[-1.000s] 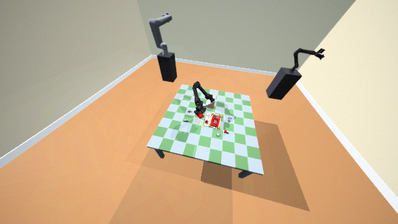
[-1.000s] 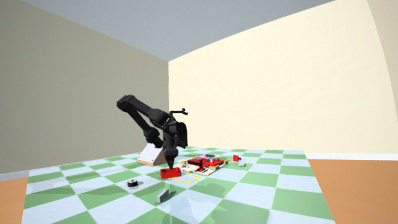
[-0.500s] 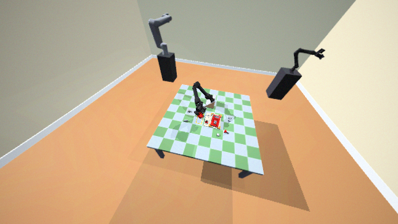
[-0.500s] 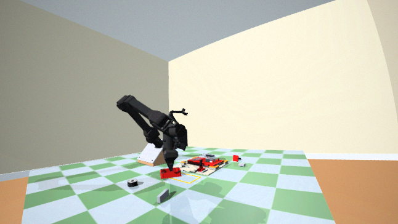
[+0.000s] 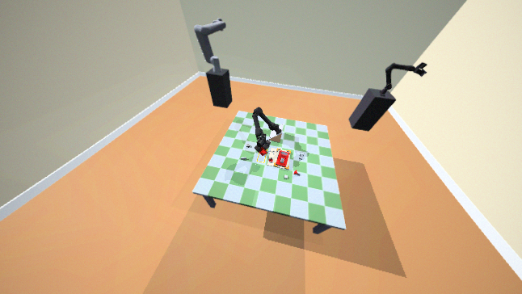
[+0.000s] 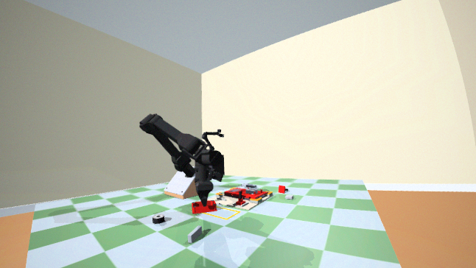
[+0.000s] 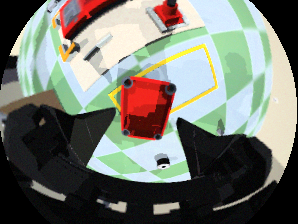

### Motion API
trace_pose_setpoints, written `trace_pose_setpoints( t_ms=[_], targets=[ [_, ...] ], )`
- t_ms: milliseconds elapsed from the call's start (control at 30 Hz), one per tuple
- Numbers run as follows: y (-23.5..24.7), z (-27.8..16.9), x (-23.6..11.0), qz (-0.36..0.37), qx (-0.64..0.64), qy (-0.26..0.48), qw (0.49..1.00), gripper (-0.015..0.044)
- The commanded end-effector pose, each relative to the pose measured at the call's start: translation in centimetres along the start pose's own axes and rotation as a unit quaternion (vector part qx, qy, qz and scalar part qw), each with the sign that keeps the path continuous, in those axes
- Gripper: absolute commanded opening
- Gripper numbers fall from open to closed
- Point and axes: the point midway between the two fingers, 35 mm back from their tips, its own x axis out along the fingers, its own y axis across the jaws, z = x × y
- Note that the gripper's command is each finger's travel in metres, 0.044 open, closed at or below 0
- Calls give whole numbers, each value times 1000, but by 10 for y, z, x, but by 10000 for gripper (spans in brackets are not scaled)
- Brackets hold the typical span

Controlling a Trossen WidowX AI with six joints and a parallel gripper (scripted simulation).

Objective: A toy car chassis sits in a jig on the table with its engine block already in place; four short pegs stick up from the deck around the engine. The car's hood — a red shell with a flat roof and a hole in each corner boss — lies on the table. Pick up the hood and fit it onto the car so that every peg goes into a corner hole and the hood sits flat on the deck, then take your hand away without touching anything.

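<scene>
Your gripper (image 7: 148, 137) stands wide open with nothing between its fingers, pointing down over the hood (image 7: 144, 107). In the wrist view the hood fills the gap between the two dark fingers, its flat red roof facing up and a dark hole showing in each corner boss. From the exterior view the gripper (image 6: 203, 199) tip is down at the hood (image 6: 203, 207); whether it touches the roof you cannot tell from these views.

The hood lies flat on the tabletop (image 6: 313, 221), on the corner of a yellow outline (image 6: 221, 213) marked on the checkered surface. Just beyond that outline sits the jig (image 6: 236, 203) with the chassis (image 6: 246, 192) in it, its red deck showing; the pegs are too small to make out. In the top view the chassis (image 5: 283, 157) is just beside the gripper (image 5: 263, 151).

Loose parts lie apart from the hood: a black wheel (image 6: 158, 219), a grey bar (image 6: 194, 234) and a small red block (image 6: 282, 189) past the jig. The arm's base sits on a wedge (image 6: 181, 188).
</scene>
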Motion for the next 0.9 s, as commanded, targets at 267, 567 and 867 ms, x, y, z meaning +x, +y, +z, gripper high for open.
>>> trace_pose_setpoints(
  t_ms=[267, 567, 867],
  targets=[
    [3, 0, 7, 3, -3, 1, 1000, 440],
    [3, 0, 12, 2, -3, 1, 1000, 440],
    [0, -1, 12, -1, 0, 3, 1000, 427]
  ],
)
